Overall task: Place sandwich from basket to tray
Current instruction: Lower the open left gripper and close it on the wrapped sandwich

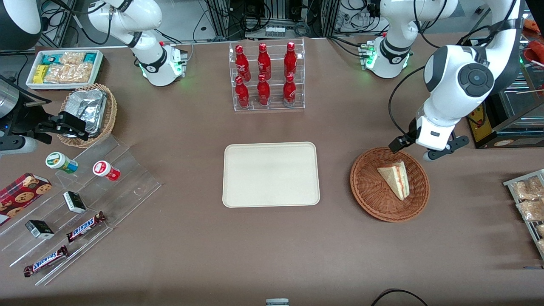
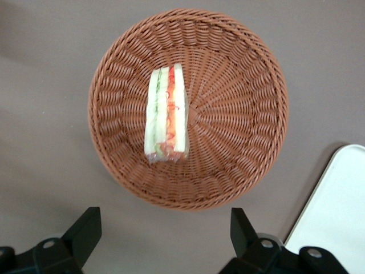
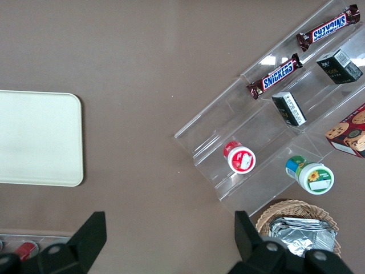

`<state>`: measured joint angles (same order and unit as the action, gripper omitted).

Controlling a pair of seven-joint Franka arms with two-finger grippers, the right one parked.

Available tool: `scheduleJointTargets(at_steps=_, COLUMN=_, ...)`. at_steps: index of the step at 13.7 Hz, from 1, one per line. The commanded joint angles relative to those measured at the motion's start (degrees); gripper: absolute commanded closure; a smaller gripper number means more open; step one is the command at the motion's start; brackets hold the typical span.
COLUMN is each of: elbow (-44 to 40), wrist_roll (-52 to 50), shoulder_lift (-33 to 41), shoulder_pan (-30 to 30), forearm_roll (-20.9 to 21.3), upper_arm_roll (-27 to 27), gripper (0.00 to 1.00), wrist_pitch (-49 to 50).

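Inside basket [image 1: 374, 199]: sandwich [image 1: 395, 178], long axis running toward the front camera | gripper [image 2: 165, 234] above, fingers spread, empty

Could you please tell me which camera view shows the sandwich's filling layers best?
The left wrist view: looking down past the open gripper, it shows the sandwich edge-on in the basket, with green and red layers distinct. The front view shows the sandwich smaller, with only a thin reddish stripe visible. The right wrist view does not show it.

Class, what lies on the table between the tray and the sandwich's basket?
Only bare tabletop separates tray and basket in the front view; the open claw hovers above the basket.
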<state>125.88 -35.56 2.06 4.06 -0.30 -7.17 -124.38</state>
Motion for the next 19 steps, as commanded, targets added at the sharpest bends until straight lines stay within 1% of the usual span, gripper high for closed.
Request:
scheduleJointTargets(at_steps=1, elbow=0.41, wrist_roll=-2.05, shoulder_lift=-3.28, shoulder_pan=0.07, forearm_roll=-0.32, upper_arm_roll=0.4, gripper=0.0, wrist_pitch=-4.63)
scheduleJointTargets(at_steps=4, elbow=0.41, wrist_roll=-3.82, shoulder_lift=-6.62, shoulder_pan=-0.19, forearm_roll=-0.23, upper_arm_roll=0.66, gripper=0.0, wrist_pitch=-9.47)
scheduleJointTargets(at_steps=9, elbow=0.59, wrist_roll=-3.82, shoulder_lift=-10.23, shoulder_pan=-0.37, forearm_roll=-0.23, upper_arm_roll=1.98, gripper=0.0, wrist_pitch=-12.64)
scheduleJointTargets(at_steps=11, elbow=1.2, wrist_roll=-3.9, shoulder_lift=-10.59, shoulder_pan=-0.37, forearm_roll=-0.23, upper_arm_roll=2.34, gripper=0.0, wrist_pitch=-13.26)
scheduleJointTargets(at_steps=16, elbow=4.28, wrist_roll=-3.99, shoulder_lift=-12.17, shoulder_pan=-0.37, forearm_roll=-0.23, upper_arm_roll=2.42, gripper=0.0, wrist_pitch=-18.97)
scheduleJointTargets(at_steps=18, elbow=4.72, wrist_roll=-3.99, shoulder_lift=-12.61, shoulder_pan=-0.37, forearm_roll=-0.23, upper_arm_roll=2.42, gripper=0.02, wrist_pitch=-19.5)
scheduleJointTargets(at_steps=19, elbow=4.89, wrist_roll=-3.99, shoulder_lift=-12.87, shoulder_pan=-0.37, forearm_roll=-0.23, upper_arm_roll=2.42, gripper=0.06, wrist_pitch=-19.5)
